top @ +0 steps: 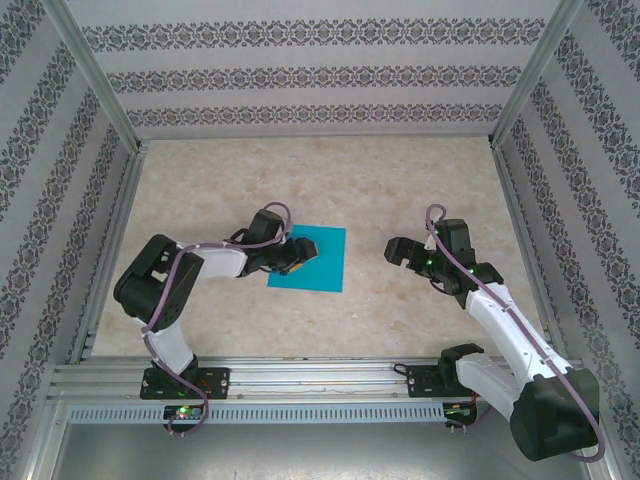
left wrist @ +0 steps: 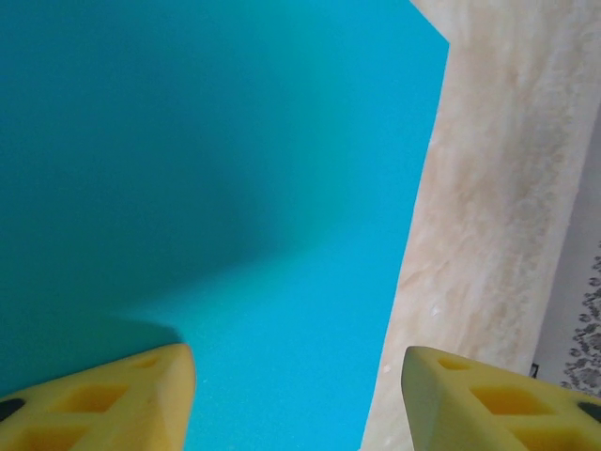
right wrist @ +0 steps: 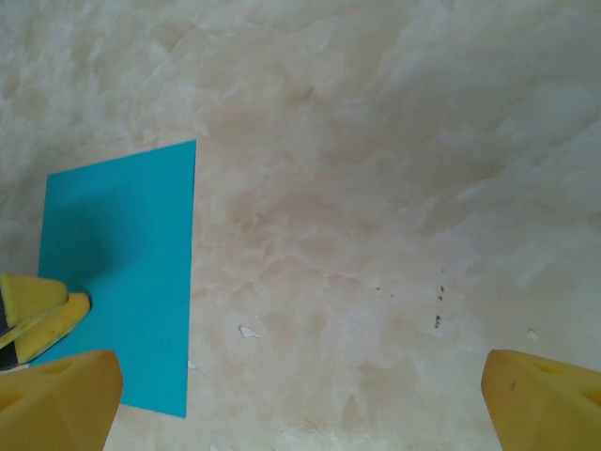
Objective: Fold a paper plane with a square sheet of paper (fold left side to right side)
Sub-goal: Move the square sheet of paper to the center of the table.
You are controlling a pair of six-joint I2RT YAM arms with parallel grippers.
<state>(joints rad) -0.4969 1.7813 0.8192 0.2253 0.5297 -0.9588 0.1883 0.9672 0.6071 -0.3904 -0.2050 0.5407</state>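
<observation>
Three patterned walls point(top: 300, 70) close in the back and both sides of a pale, marble-look desk point(top: 330, 170), and a metal rail point(top: 300, 380) runs along its near edge, carrying the two arm bases.

The right arm point(top: 500, 320) stretches from the near right corner up and toward the middle. The left arm point(top: 190, 275) is folded at the near left, with its forearm reaching rightward.

The square sheet of paper point(top: 315, 258), teal-blue and plain, lies flat on the desk near its middle, a little left of centre, with its edges slightly turned against the desk's sides. In the right wrist view the sheet point(right wrist: 122, 272) sits at the left, with bare desk to its right.

The left jaws are over the sheet. Their yellow fingers point(left wrist: 113, 404) stand partly apart with a clear gap. Both fingers are over the teal sheet point(left wrist: 235, 188), inside its edges. Nothing is pinched between them, and whether the tips touch the paper cannot be told.

The right jaws hang over bare desk well to the right of the sheet, spread wide and holding nothing, with their fingers point(right wrist: 545, 404) far apart at the bottom corners of that view.
</observation>
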